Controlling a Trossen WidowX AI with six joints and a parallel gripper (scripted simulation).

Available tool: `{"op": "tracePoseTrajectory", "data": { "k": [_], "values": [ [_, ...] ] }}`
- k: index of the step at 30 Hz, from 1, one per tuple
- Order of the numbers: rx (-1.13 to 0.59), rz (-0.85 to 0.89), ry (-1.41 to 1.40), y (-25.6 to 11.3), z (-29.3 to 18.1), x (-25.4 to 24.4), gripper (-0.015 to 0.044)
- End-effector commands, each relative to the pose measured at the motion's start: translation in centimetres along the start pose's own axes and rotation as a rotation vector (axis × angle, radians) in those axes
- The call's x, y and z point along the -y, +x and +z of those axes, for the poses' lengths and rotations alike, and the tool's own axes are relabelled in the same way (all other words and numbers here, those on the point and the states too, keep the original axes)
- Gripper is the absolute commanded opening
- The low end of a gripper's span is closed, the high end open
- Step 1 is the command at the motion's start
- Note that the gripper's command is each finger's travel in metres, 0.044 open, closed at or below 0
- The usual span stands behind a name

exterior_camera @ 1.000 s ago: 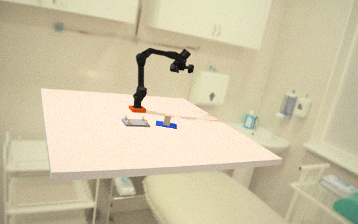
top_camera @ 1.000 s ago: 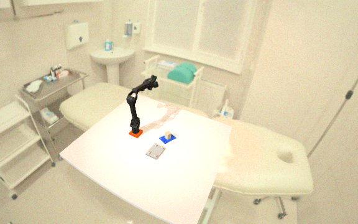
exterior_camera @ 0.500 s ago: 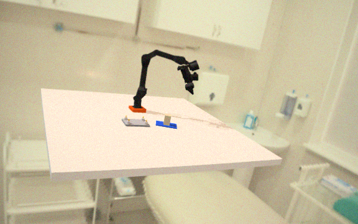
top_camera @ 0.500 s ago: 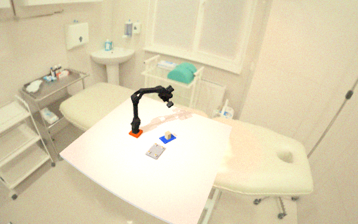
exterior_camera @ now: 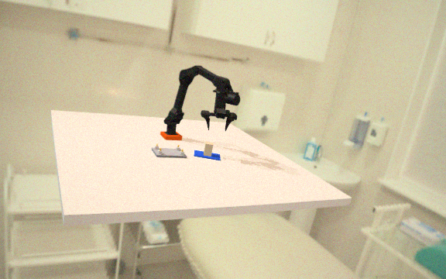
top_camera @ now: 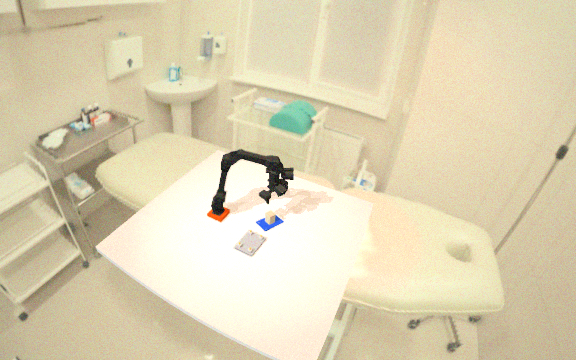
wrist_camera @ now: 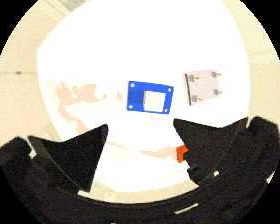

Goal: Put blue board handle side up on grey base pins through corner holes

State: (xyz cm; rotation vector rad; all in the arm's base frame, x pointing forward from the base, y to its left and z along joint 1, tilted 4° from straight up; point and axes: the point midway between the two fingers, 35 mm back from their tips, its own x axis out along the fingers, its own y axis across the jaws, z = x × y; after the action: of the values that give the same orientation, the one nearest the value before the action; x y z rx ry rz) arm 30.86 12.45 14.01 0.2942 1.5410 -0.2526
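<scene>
The blue board (top_camera: 267, 227) (exterior_camera: 199, 154) (wrist_camera: 136, 95) lies flat on the table, handle side up. Its light square handle (top_camera: 270, 217) (exterior_camera: 208, 149) (wrist_camera: 154, 101) stands off-centre, and holes show at its corners in the wrist view. The grey base (top_camera: 250, 243) (exterior_camera: 170, 153) (wrist_camera: 206, 88) lies beside the board, apart from it, with a gold-pinned post near each corner. My gripper (top_camera: 274, 198) (exterior_camera: 217, 130) (wrist_camera: 141, 123) is open and empty, pointing down. It hangs well above the table, high over the board's side and away from the base.
The white table (top_camera: 193, 265) (exterior_camera: 122, 186) carries everything. The arm's orange foot (top_camera: 218, 214) (exterior_camera: 171, 136) (wrist_camera: 181, 153) stands near the board and base. A padded couch (top_camera: 428, 260) and a trolley (top_camera: 18, 210) stand beyond the table's edges.
</scene>
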Motion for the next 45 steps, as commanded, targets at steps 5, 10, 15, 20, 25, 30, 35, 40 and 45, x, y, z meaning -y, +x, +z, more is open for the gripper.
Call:
{"op": "tracePoseTrajectory", "data": {
  "k": [5, 10, 15, 20, 25, 30, 35, 40, 45],
  "values": [
    [-0.013, -0.073, 0.159, 0.2, 1.5, 2.8, 0.0440],
    [-0.013, -0.073, 0.159, 1.0, 1.5, 2.8, 0.0440],
    [-0.013, -0.073, 0.159, 3.7, 1.4, 3.0, 0.0440],
    [-0.013, -0.073, 0.159, 4.7, 1.5, 3.2, 0.0440],
    [-0.013, -0.073, 0.159, 5.2, 1.5, 3.2, 0.0440],
    [-0.013, -0.073, 0.159, 5.9, 1.6, 3.3, 0.0440],
    [-0.012, -0.073, 0.159, 6.8, 1.6, 3.3, 0.0440],
    [-0.012, -0.073, 0.159, 7.6, 1.6, 3.3, 0.0440],
    [-0.012, -0.073, 0.159, 8.4, 1.6, 3.4, 0.0440]
  ]
}}
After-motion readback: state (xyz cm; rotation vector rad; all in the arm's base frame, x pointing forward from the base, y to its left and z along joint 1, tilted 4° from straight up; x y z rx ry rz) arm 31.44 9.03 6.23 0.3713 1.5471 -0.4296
